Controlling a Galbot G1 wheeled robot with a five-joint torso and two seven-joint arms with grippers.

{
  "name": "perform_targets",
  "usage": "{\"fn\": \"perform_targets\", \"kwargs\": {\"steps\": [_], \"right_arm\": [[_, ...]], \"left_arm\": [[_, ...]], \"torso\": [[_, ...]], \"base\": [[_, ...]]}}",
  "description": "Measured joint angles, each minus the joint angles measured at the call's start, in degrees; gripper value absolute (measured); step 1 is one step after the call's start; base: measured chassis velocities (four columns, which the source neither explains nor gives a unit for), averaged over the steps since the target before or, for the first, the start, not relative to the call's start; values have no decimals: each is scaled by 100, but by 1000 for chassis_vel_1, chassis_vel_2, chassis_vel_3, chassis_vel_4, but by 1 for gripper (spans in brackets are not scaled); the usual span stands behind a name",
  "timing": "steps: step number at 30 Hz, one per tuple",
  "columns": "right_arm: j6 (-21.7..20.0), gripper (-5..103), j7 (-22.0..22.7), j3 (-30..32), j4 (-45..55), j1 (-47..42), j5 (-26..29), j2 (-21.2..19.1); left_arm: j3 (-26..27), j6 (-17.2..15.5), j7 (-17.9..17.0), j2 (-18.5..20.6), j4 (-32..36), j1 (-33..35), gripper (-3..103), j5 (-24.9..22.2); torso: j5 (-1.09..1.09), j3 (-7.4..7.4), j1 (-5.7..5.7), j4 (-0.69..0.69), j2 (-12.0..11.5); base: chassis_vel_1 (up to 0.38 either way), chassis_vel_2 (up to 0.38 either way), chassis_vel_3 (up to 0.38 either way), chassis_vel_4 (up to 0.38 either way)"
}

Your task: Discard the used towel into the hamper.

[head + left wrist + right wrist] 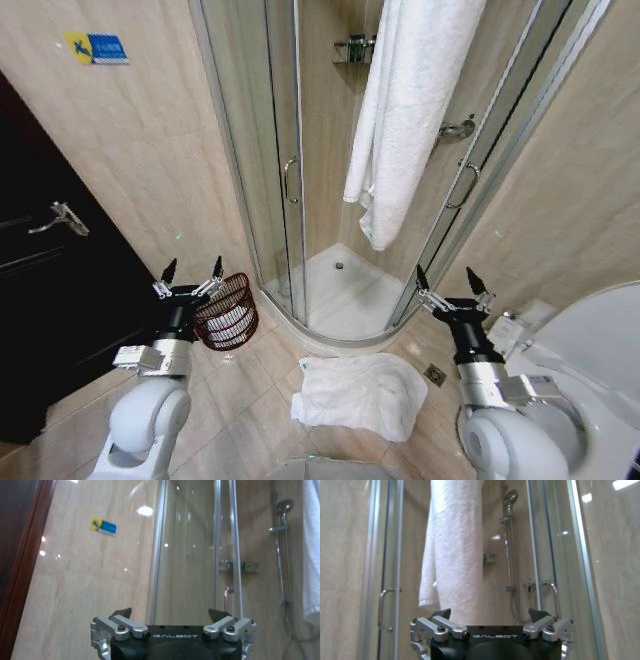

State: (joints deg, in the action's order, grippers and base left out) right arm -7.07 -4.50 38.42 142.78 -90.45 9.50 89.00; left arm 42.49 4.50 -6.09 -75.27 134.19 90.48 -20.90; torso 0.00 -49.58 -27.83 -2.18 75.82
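A towel [400,110] hangs on the far shower [330,180]; another towel [362,393] lies crumpled near me, but the hanging one is the used one. The hamper [228,312] waits left of it. My left gripper [190,275] and right gripper [452,285] hover wide, empty

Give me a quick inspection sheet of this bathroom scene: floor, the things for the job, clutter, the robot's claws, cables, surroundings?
Surface: beige tiled floor, small drain beside the floor towel.
Job's things: white towel hanging at the shower; hamper upright by the shower's edge, something white inside.
Clutter: another white towel crumpled on the floor between the arms.
Grippers: left gripper open, raised beside the hamper; right gripper open, raised above the floor towel's right side. Both empty.
Cables: nothing seen.
Surroundings: glass shower enclosure with a hanging towel, dark door at left, toilet at right.
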Motion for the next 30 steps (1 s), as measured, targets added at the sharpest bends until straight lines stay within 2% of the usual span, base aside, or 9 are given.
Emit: {"fn": "perform_targets", "kwargs": {"steps": [5,8,9,12,13,16,17,21,30], "right_arm": [[-343,100,292,160,39,445,330,-462],[-545,100,573,319,48,533,651,-715],[-609,100,704,353,48,580,787,-793],[-826,100,818,291,50,973,1265,-1249],[-826,100,818,291,50,973,1265,-1249],[-797,100,800,212,-27,1283,1624,-1911],[-797,100,800,212,-27,1283,1624,-1911],[-699,100,893,222,-452,1768,1908,-2517],[-748,100,877,-168,-948,3093,2172,-3150]], "left_arm": [[54,191,54,-13,-51,17,100,55],[-269,190,75,105,-194,-180,100,67],[-409,185,109,148,-272,-283,100,92],[-533,207,181,120,-370,-323,100,229],[-533,207,181,120,-370,-323,100,229],[-524,222,184,101,-459,-352,100,255],[-524,222,184,101,-459,-352,100,255],[-584,225,169,67,-692,-586,100,354],[-574,406,158,-141,-884,-518,100,849]], "torso": [[0,-17,-17,-4,34],[-1,-18,-17,-5,35],[1,-17,-17,8,34],[4,-12,-14,1,24],[4,-12,-14,1,24],[2,-5,-8,-3,12],[2,-5,-8,-3,12],[2,2,-1,0,-2],[1,10,5,-2,-19]], "base": [[0,0,0,0],[0,0,0,0],[0,0,0,0],[0,0,0,0],[0,0,0,0],[0,0,0,0],[0,0,0,0],[0,0,0,0],[0,0,0,0]]}}
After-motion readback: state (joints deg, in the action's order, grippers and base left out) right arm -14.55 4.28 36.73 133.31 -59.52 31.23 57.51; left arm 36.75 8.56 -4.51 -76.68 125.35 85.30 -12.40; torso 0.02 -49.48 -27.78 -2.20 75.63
